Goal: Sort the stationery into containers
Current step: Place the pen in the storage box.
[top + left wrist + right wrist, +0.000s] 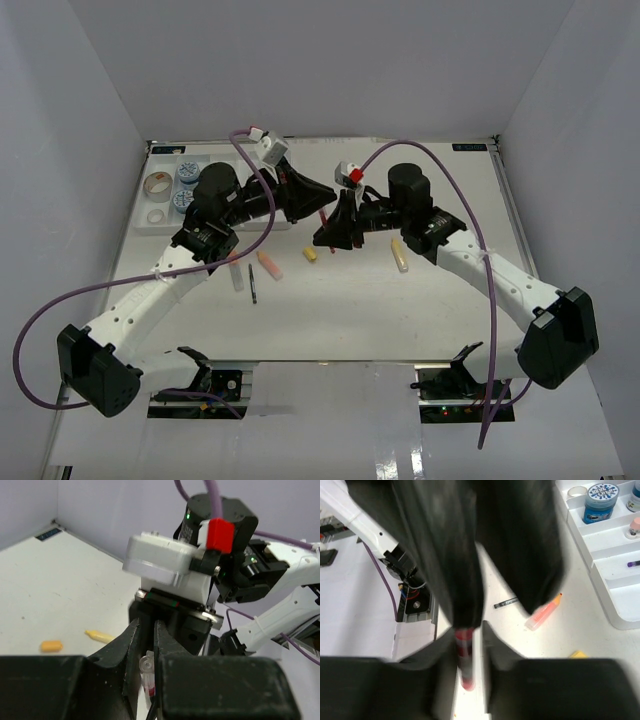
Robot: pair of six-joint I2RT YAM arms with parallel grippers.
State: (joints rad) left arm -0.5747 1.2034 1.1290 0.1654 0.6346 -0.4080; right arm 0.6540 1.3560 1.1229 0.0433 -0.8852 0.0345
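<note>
Bright, even light; wrist views blurred close-up.

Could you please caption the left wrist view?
Left gripper holds a red pen while right gripper straddles its clear end.

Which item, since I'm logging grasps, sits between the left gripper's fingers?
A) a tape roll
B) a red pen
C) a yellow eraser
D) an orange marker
B: the left wrist view shows a red pen with a clear end clamped between the fingers of the left gripper.
</note>
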